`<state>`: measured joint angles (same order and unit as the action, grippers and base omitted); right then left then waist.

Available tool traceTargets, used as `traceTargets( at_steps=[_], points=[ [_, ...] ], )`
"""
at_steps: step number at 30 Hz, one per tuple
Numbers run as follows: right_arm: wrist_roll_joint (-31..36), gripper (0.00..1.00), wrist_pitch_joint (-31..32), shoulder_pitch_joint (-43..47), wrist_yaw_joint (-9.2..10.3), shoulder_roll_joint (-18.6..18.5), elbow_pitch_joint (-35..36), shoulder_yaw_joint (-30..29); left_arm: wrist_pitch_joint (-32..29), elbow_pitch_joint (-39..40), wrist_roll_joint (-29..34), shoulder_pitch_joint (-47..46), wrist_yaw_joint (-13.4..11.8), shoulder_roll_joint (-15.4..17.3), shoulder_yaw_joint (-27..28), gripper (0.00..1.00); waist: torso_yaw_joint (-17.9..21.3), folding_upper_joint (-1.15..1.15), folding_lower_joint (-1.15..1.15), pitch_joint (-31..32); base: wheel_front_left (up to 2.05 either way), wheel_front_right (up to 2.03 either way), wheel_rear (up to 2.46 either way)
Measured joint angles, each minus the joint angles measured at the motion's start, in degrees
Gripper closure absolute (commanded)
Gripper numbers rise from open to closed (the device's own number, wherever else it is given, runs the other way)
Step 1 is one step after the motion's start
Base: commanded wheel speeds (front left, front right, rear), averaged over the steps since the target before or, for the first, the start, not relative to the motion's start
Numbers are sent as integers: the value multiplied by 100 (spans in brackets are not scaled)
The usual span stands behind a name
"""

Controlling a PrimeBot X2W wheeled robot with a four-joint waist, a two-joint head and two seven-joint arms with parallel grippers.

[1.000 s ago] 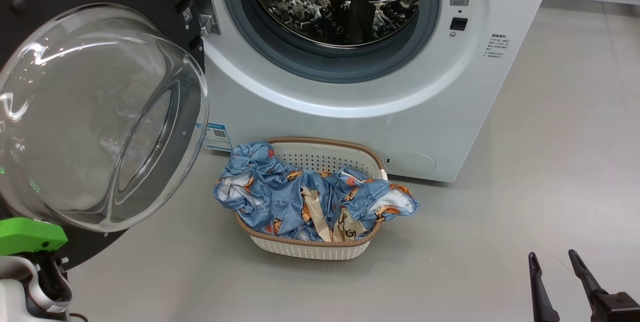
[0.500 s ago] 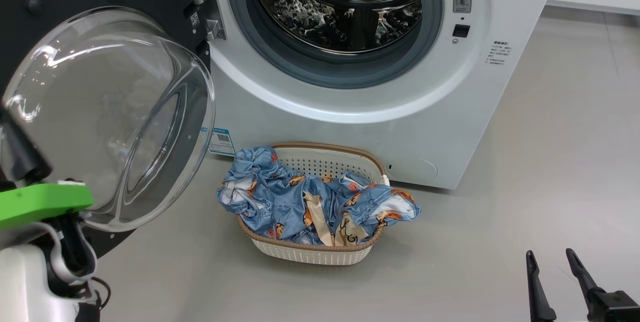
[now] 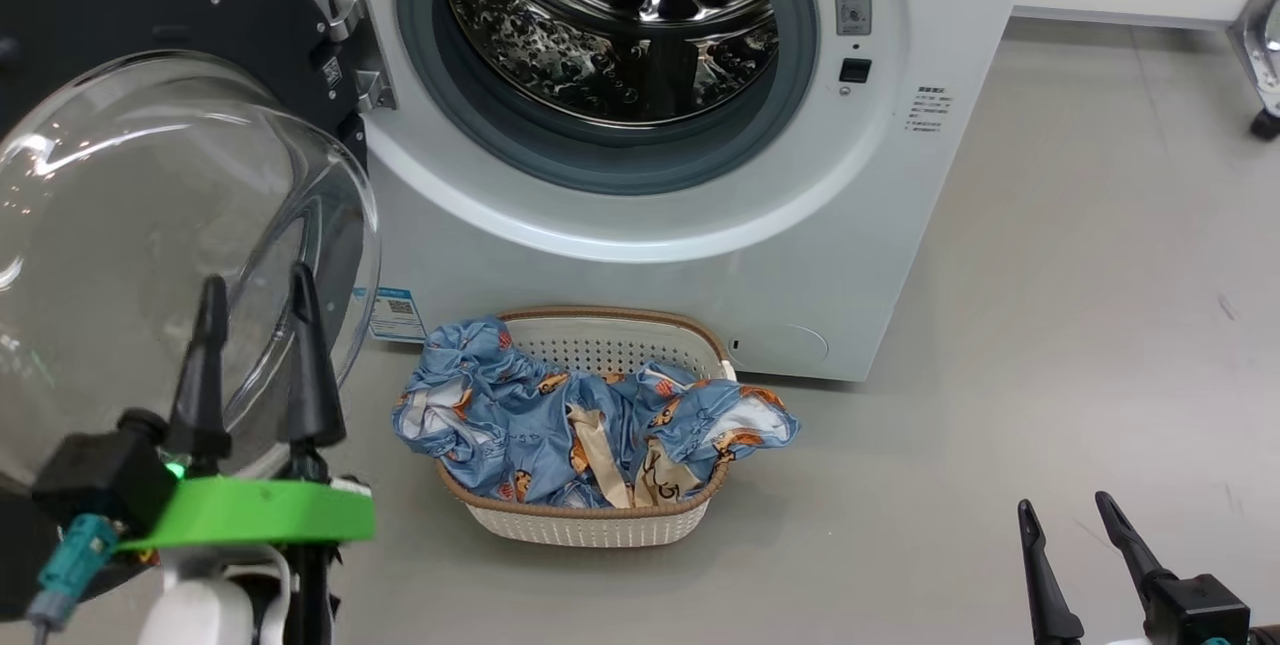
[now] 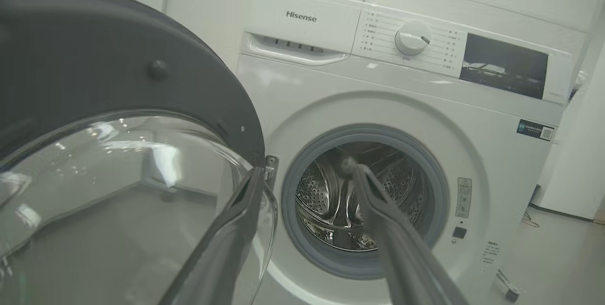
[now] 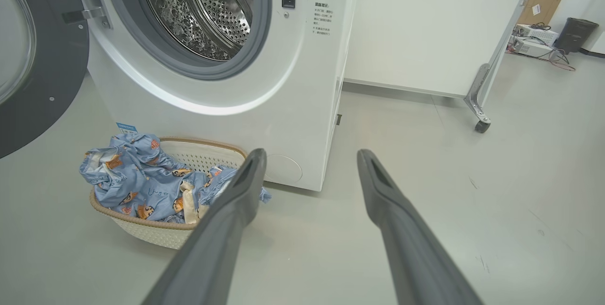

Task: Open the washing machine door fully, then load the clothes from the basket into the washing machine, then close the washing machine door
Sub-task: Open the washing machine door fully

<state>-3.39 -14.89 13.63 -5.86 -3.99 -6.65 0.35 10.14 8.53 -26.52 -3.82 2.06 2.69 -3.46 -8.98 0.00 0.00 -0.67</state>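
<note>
- The washer (image 3: 650, 255) takes up the back of the scene. Its white front faces the robot and its mouth is uncovered, so the grey gasket (image 3: 520, 140) and steel drum (image 3: 560, 55) are plain to see.
- The door (image 3: 150, 15) hangs swung wide on its hinge (image 3: 352, 45) at the robot's left of the mouth. Its black rim faces the room and its clear bowl (image 3: 120, 225) bulges toward the robot.
- The basket (image 3: 590, 523) sits on the grey floor (image 3: 1050, 325) just in front of the washer. It is below the mouth, with the blue label (image 3: 397, 313) near its left end.
- The clothes (image 3: 500, 415) lie heaped in the basket. The blue printed cloth spills over the rim at both ends, and beige strips show near the front edge.
- The left gripper (image 3: 255, 277) stands low on the left with its fingers pointing up, spread and holding nothing.
  - From the head, its tips show against the lower part of the bowl. I cannot tell whether they touch the glass.
  - Its own camera looks past the bowl's edge toward the drum.
  - The clothes lie to its right, apart from it.
- The right gripper (image 3: 1064, 502) waits low on the right with its fingers parted and empty, over bare floor. The basket and clothes lie ahead and to its left, well apart from it.
</note>
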Motion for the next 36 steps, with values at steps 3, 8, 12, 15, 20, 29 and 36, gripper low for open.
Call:
traceTargets(
  at_steps=[3,8,12,15,20,29,36],
  points=[
    [8,0,0,-6,-9,-5,7,10,-5,-78,104,379,46,10,-183,0,141,0,0,7,0,0,0],
    [54,0,0,-33,-14,-31,44,35,35,-443,219,925,53,11,-233,0,389,0,0,-22,0,0,0],
    [59,0,0,-99,-14,-52,85,36,156,-831,331,1282,52,23,-144,0,576,0,0,-64,0,0,0],
    [60,0,0,-160,-15,-51,111,49,258,-1121,367,1524,46,34,-1,0,702,0,0,-89,0,0,0],
    [60,0,0,-158,-16,-44,127,47,364,-1466,399,1759,-89,42,321,0,889,0,0,-118,0,0,0],
    [60,0,0,-157,-56,-45,182,21,413,-1563,566,1758,-156,45,502,0,917,0,0,-145,0,0,0],
    [92,0,0,-158,-56,-34,225,25,414,-1511,620,1758,-164,41,641,0,895,0,0,-140,0,0,0]
  ],
)
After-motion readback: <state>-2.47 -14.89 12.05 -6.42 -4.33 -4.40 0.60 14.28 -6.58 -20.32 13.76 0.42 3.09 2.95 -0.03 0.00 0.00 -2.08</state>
